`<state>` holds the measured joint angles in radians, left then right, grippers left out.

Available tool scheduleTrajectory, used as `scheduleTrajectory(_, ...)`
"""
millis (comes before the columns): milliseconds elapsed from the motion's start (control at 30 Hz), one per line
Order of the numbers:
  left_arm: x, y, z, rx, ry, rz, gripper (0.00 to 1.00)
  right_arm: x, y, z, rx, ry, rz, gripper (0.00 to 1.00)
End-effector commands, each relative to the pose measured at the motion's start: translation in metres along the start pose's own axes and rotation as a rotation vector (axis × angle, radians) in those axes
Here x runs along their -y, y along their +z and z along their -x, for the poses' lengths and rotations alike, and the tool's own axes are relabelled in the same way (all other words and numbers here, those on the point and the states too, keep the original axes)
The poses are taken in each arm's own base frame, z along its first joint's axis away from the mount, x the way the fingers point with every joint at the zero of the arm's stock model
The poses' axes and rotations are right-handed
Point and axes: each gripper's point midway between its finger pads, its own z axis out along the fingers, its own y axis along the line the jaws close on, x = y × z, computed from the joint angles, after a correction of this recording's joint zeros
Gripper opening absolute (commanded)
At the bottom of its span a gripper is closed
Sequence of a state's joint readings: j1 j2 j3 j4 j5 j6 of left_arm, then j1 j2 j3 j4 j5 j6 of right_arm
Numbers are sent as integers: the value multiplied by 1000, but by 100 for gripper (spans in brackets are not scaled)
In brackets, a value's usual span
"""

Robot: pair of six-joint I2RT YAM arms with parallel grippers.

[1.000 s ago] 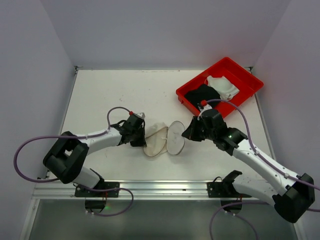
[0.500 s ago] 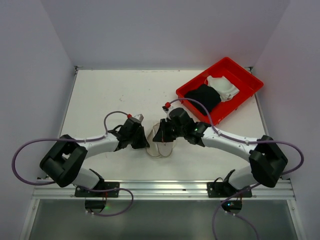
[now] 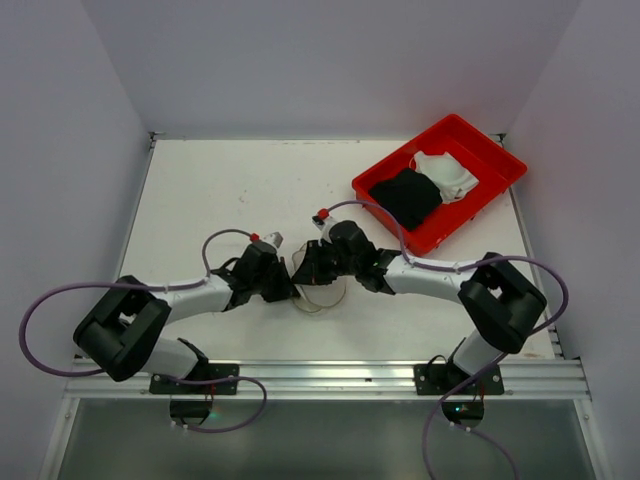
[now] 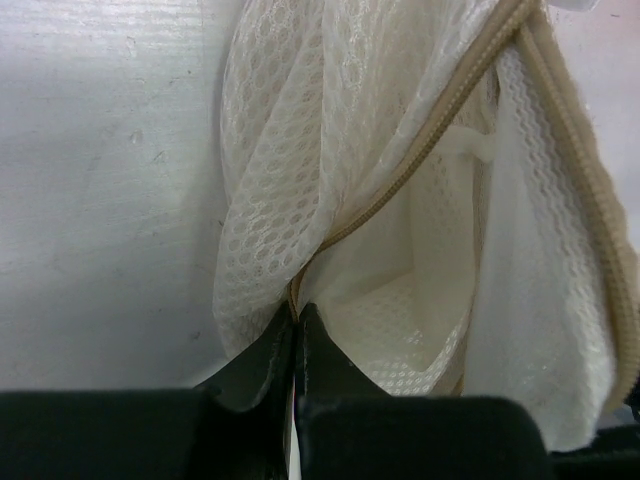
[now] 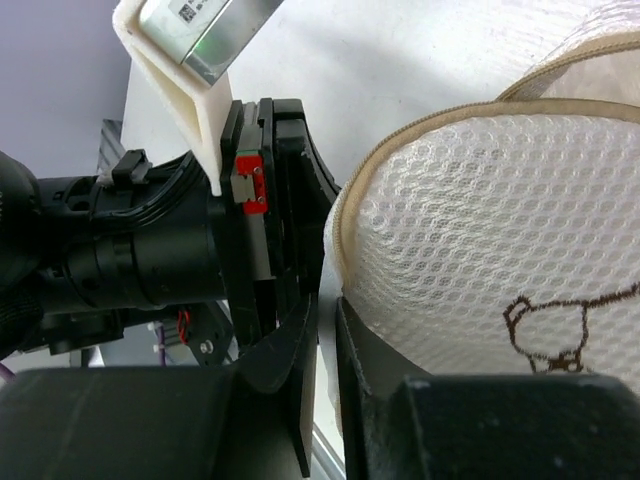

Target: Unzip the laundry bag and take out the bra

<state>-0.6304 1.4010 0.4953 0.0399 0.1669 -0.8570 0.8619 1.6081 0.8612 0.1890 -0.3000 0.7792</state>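
The laundry bag (image 3: 326, 294), a white mesh cylinder with a beige zipper, lies squeezed between both grippers at the table's middle. My left gripper (image 3: 287, 287) is shut on the mesh edge beside the zipper (image 4: 420, 165); its jaws (image 4: 296, 312) pinch the fabric. My right gripper (image 3: 306, 268) sits at the bag's left end, right against the left gripper. Its jaws (image 5: 328, 335) stand a narrow gap apart, with the rim of the bag's round end (image 5: 470, 230) running into that gap. That end bears a brown line drawing (image 5: 545, 325). I cannot make out the bra in the bag.
A red tray (image 3: 455, 121) at the back right holds a black garment (image 3: 405, 195) and a white garment (image 3: 446, 172). The left arm's wrist (image 5: 150, 250) fills the left of the right wrist view. A metal rail (image 3: 320, 375) runs along the near edge.
My right gripper has swung left from the bag's right side across it to its left end, next to the left gripper. The bag has been pressed smaller. The left gripper has kept its hold.
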Motion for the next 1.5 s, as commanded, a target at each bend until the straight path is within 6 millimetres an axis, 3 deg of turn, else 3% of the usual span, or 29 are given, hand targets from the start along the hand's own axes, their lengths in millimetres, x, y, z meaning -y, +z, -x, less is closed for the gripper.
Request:
scheduleTrajectory(0, 1, -3, -2, 8, -20, -25, 0, -8, 9, 8, 38, -22, 65, 16)
scheduleTrajectory(200, 6, -10, -2, 29, -28, -65, 3, -1, 16, 1, 47, 19, 81, 43)
scheduleTrajectory(267, 4, -13, -4, 39, -36, -68, 4, 1, 17, -2, 42, 26, 85, 47)
scheduleTrajectory(467, 5, -25, -5, 63, -48, -87, 11, 7, 24, -8, 35, 48, 99, 48)
scheduleTrajectory(767, -1, -40, -7, 108, -65, -87, 31, 10, 37, -15, 8, 85, 133, 49)
scheduleTrajectory(967, -20, -52, -17, 109, -80, -16, 55, 8, 35, -13, 13, 85, 151, 49)
scheduleTrajectory(1133, -22, -73, -3, 189, -71, 16, 73, 5, 29, -12, -2, 47, 145, 50)
scheduleTrajectory(1333, -32, -85, 1, 207, -51, 94, 82, -11, 5, 2, 17, -39, 124, 55)
scheduleTrajectory(1367, -30, -88, 4, 210, -48, 98, 84, -23, -3, 18, 62, -67, 127, 62)
scheduleTrajectory(1467, -29, -94, 11, 231, -40, 114, 91, -25, -20, 42, 103, -119, 13, 80)
